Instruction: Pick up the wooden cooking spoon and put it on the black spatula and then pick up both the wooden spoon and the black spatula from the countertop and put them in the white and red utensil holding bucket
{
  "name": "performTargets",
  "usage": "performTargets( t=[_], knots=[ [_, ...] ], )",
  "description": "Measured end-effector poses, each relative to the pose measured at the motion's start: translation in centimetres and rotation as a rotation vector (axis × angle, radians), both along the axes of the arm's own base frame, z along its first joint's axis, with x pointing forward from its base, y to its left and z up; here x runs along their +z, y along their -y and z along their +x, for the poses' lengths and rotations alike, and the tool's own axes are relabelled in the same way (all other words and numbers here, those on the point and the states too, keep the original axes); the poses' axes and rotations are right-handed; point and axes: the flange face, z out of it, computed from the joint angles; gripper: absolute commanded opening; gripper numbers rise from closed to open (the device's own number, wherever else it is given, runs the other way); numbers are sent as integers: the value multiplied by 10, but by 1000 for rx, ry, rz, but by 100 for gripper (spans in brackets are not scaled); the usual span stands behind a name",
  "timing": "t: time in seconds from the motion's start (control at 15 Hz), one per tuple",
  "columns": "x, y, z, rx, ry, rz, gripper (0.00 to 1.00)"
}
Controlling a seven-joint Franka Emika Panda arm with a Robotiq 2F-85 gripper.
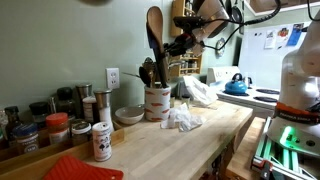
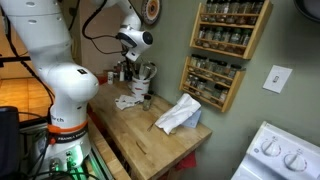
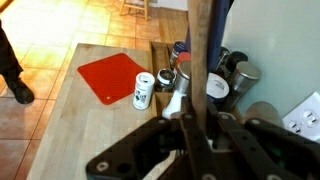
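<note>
Wooden spoon (image 1: 155,24), one; white bucket (image 1: 157,104), one.

A sage-green wall (image 1: 60,40) backed the butcher-block countertop (image 1: 210,140), with a white outlet (image 1: 113,77) at nine o'clock in an exterior view. In an exterior view a wooden spice rack (image 2: 222,50) hung at one o'clock and a white stove (image 2: 285,155) stood at five. Warm tile flooring (image 3: 60,25) showed at eleven in the wrist view.
</note>
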Motion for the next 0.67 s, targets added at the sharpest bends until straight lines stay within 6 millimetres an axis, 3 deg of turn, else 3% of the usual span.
performTargets(
  t=[0.67],
  knots=[
    [-25, 12, -6, -69, 91, 126, 3]
  ],
)
